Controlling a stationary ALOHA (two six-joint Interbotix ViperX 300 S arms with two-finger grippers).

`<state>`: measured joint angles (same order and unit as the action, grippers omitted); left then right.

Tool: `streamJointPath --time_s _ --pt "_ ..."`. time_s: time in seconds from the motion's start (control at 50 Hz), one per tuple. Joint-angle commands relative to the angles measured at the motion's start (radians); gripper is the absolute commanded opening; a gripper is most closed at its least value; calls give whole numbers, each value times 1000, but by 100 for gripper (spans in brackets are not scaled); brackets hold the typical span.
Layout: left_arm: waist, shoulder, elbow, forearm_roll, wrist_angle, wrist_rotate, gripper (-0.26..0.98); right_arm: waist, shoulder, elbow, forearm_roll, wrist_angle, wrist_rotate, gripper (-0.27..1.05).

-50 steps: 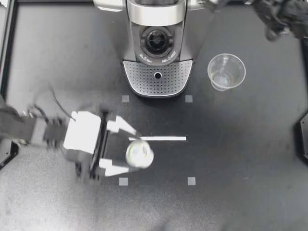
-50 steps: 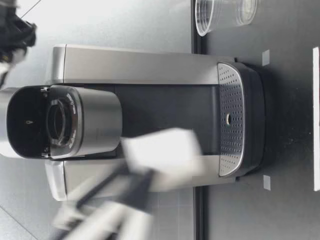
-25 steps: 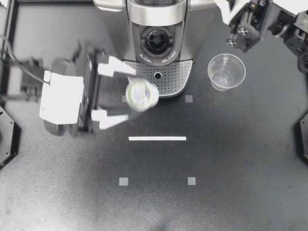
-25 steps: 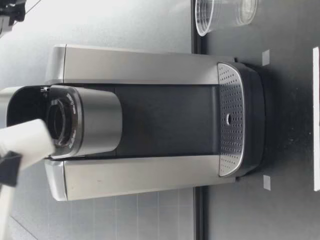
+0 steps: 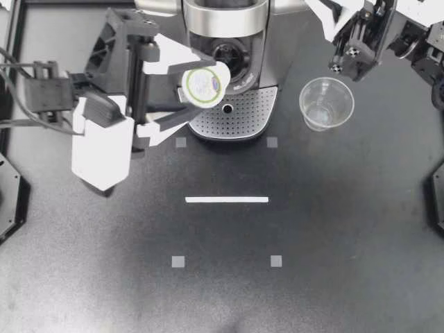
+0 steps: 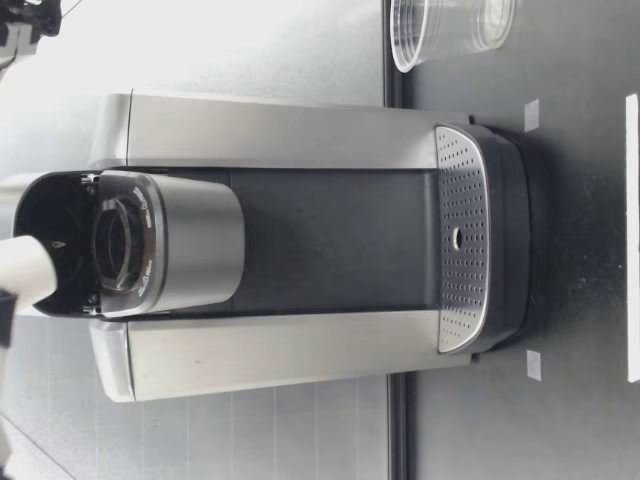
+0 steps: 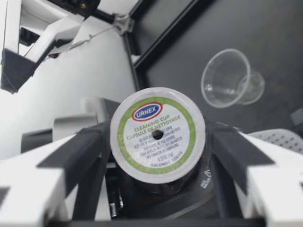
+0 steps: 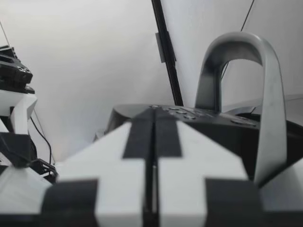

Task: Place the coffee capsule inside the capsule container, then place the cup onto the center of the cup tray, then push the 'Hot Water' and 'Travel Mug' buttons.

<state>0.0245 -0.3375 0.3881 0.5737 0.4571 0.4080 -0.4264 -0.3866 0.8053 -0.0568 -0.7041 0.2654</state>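
One label-topped capsule [image 5: 206,84] in left tool [image 5: 202,86].

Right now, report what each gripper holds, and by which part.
My left gripper holds the coffee capsule by its side wall, pinched from two opposite sides just below the lid. My right gripper is shut with nothing in it.

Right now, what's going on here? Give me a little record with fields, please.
Left gripper: shut on the capsule, lid facing up
Capsule position: held over the machine, at the edge of its open holder, not yet in it
Right gripper: shut, holding nothing, near the machine's top
Cup: upright on the table, beside the tray, not on it
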Motion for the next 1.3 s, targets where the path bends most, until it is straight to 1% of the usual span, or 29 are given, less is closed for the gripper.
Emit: streamJointPath --time_s 0.0,0.18,0.5,0.84,0.94,1.04,1.2,1.28 --pt "5 3 -29 25 -3 -2 51 3 -18 -11 0 -3 -2 8" --pt "9 32 -37 75 -3 -6 51 3 -20 -3 0 -8 -2 8" --pt "58 66 -41 81 -5 -17 51 3 -23 11 0 -26 -2 8" --pt "74 97 -55 83 -11 -31 52 5 -32 23 0 -29 -2 8" --pt "77 98 -55 100 -11 -32 53 3 -32 23 0 -29 -2 8" --pt "75 101 -57 117 -6 -40 58 3 -31 25 0 -29 -2 8" --pt "77 104 -58 133 0 -74 74 3 -31 25 0 -29 0 8" --pt "75 103 -60 150 8 -97 76 5 -31 26 0 -29 2 8"
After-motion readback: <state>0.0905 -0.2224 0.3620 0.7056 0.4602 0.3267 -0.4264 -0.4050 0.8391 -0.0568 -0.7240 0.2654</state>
